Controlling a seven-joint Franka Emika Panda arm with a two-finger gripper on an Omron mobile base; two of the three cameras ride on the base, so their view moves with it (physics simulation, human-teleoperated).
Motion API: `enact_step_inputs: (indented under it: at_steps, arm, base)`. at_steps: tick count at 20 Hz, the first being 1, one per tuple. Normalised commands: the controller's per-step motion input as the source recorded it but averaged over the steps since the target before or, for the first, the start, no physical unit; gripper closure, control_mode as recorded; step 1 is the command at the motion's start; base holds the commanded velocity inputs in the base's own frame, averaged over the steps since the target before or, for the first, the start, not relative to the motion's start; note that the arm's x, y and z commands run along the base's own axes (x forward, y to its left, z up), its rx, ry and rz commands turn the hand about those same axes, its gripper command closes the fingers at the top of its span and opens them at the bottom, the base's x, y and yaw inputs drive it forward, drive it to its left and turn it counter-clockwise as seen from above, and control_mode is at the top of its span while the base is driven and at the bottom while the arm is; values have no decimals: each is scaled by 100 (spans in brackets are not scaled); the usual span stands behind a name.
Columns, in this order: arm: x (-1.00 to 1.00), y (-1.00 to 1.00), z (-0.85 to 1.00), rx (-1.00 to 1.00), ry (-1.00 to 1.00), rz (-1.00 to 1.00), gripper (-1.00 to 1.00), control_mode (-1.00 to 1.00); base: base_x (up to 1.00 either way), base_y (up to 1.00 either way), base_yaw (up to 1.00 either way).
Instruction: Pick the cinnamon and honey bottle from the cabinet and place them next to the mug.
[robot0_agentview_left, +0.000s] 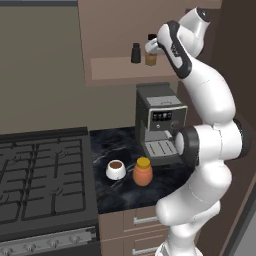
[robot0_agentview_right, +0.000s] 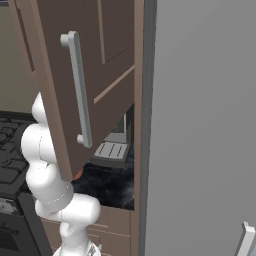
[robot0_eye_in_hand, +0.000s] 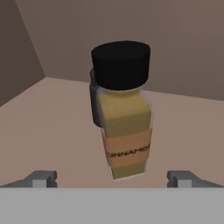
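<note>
In the left base view the white arm rises from the lower right and reaches to the upper middle of the frame, where the gripper (robot0_agentview_left: 151, 47) sits at the open shelf of the cabinet (robot0_agentview_left: 120, 69), right at the cinnamon (robot0_agentview_left: 151, 55). A shorter black bottle (robot0_agentview_left: 135, 53) stands on the same shelf just to the left of it. In the hand view the cinnamon (robot0_eye_in_hand: 124, 109) stands upright at the centre of the frame, black cap on top and a label band low on its amber body, with the dark bottle (robot0_eye_in_hand: 93, 103) partly hidden behind it. The two fingertips (robot0_eye_in_hand: 41, 178) sit at the bottom left and bottom right, spread fully wide, well clear of the bottle's sides and holding nothing. In the lower middle of the left base view, the honey bottle (robot0_agentview_left: 142, 171) stands on the dark counter (robot0_agentview_left: 112, 145) just right of the mug (robot0_agentview_left: 115, 169), in front of a coffee machine (robot0_agentview_left: 159, 122). A stove (robot0_agentview_left: 42, 177) fills the lower left.
</note>
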Motion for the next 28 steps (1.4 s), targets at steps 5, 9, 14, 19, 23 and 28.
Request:
enact_step_inputs:
  at_steps: [5,9,14,19,23,28]
  arm:
    - [28,3,0,-3,1,0,-100,-100]
    - [23,4,0,-2,0,0,-100,-100]
    - [9,7,0,0,0,0,-100,-100]
    - [9,7,0,0,0,0,-100,-100]
    - [2,4,0,0,0,0,-100,-100]
    - [0,0,0,0,0,0,-100,-100]
  base:
    - [0,0,0]
    - [0,0,0]
    - [0,0,0]
    - [0,0,0]
    - [0,0,0]
    - [0,0,0]
